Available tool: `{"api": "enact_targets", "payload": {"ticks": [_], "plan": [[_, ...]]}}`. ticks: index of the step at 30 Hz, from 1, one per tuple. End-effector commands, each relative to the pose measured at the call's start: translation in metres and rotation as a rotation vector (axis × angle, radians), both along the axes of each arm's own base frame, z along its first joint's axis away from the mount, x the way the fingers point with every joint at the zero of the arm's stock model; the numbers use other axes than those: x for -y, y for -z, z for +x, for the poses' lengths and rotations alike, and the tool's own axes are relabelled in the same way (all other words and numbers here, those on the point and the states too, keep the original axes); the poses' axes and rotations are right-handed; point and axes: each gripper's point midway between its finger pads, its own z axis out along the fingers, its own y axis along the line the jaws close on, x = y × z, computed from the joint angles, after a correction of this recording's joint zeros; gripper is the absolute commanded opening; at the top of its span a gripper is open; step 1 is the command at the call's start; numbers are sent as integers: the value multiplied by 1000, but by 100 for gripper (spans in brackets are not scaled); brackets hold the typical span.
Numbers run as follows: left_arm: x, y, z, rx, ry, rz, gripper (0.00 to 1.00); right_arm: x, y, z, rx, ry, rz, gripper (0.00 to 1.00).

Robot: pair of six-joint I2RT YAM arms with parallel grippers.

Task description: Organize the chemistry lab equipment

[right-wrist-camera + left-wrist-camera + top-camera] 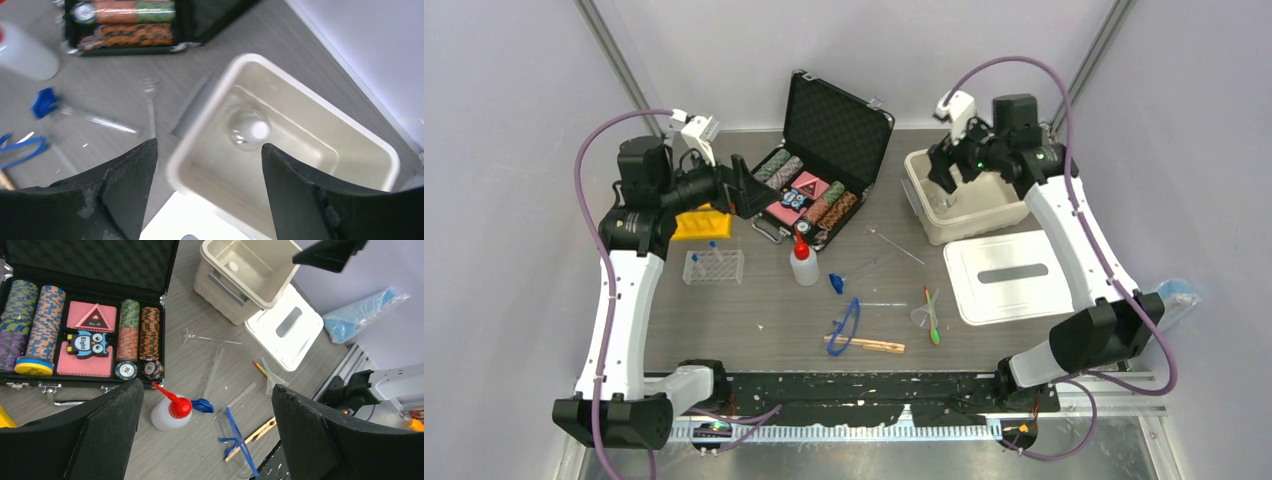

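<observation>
My left gripper is open and empty, hovering at the front of the black chip case. Its wrist view shows the red-capped squeeze bottle, blue goggles and wooden clamp below. My right gripper is open and empty above the beige bin, where a small clear glass item lies. The yellow rack and the clear rack with blue-capped tubes stand at the left. The bottle, goggles, clamp, funnel and green spatula lie mid-table.
The open black case of poker chips sits at the back centre. The bin's white lid lies flat in front of the bin. A blue-capped piece and thin clear rods lie loose. A blue plastic bag sits at the right edge.
</observation>
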Motion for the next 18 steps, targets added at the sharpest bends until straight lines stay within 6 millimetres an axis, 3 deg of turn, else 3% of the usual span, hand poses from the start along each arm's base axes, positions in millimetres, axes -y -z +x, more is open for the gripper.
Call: {"api": "enact_targets", "payload": {"ticks": [1, 2, 6, 9, 18], "plan": [[-8, 2, -7, 69, -5, 77, 100, -48, 28, -55, -92, -183, -95, 78], [-8, 1, -9, 74, -3, 79, 100, -65, 39, -66, -112, -230, -118, 72], [-10, 0, -14, 78, 1, 99, 100, -95, 74, -73, -161, -281, -218, 56], [-12, -2, -15, 79, -8, 111, 100, -106, 106, -63, -222, -277, -276, 50], [-14, 0, -10, 68, -14, 124, 100, -125, 174, -25, -314, -255, -359, 41]]}}
